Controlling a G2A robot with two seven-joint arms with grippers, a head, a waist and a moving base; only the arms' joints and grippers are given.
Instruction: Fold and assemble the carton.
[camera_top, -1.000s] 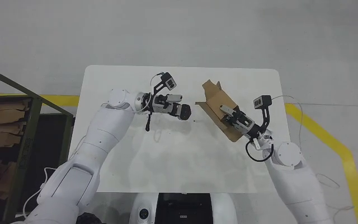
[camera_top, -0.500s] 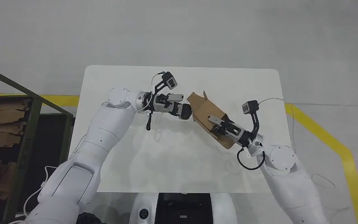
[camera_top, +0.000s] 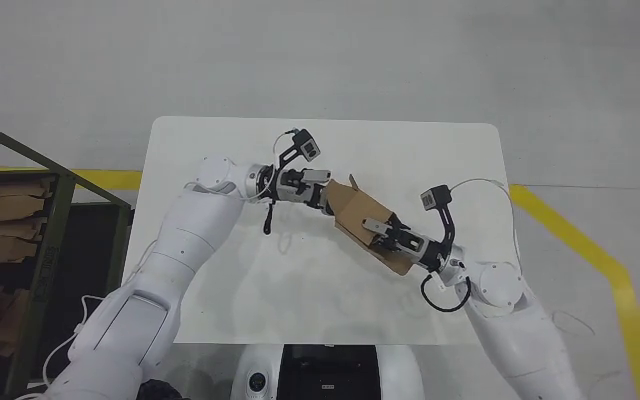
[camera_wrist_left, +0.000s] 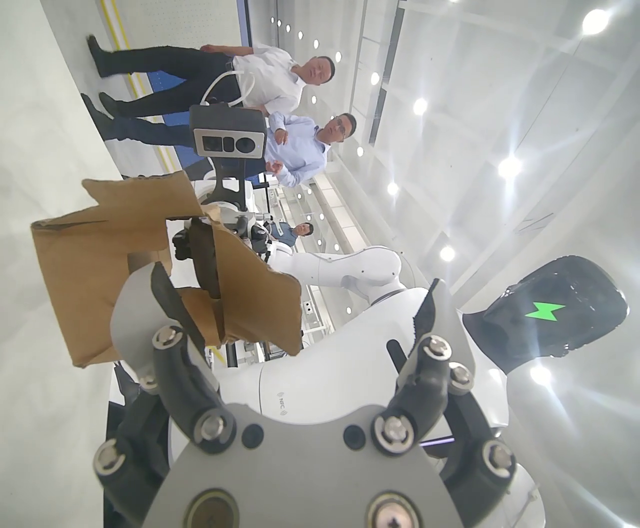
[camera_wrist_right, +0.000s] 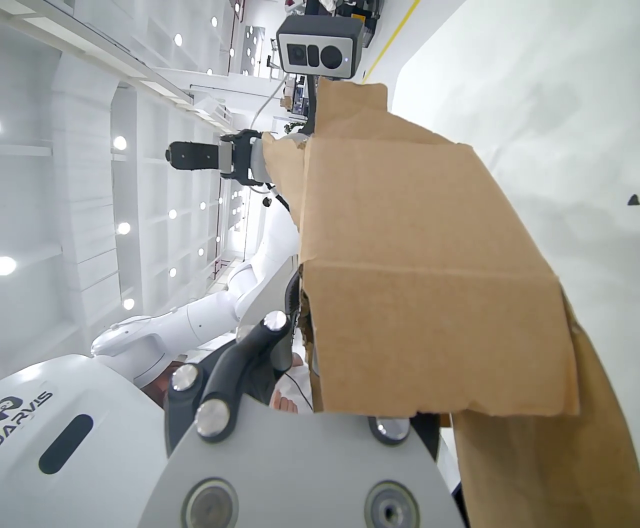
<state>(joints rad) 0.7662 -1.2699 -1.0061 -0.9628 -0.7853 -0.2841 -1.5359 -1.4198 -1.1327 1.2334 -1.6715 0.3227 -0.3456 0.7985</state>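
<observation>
Carton (camera_top: 352, 212) over bench (camera_top: 220, 300), right fingers (camera_top: 388, 232) clamped on one end, left fingers (camera_wrist_left: 131, 305) spread beside the other.

Left arm is lying extended from lower left toward frame centre in the top view, with the left claw (camera_top: 324, 199) holding its fingers spread wide. Right arm is angling in from lower right, with the right claw (camera_top: 388, 232) clamping the carton (camera_top: 355, 212).

One brown carton (camera_top: 352, 208) and one white table (camera_top: 420, 150)
</observation>
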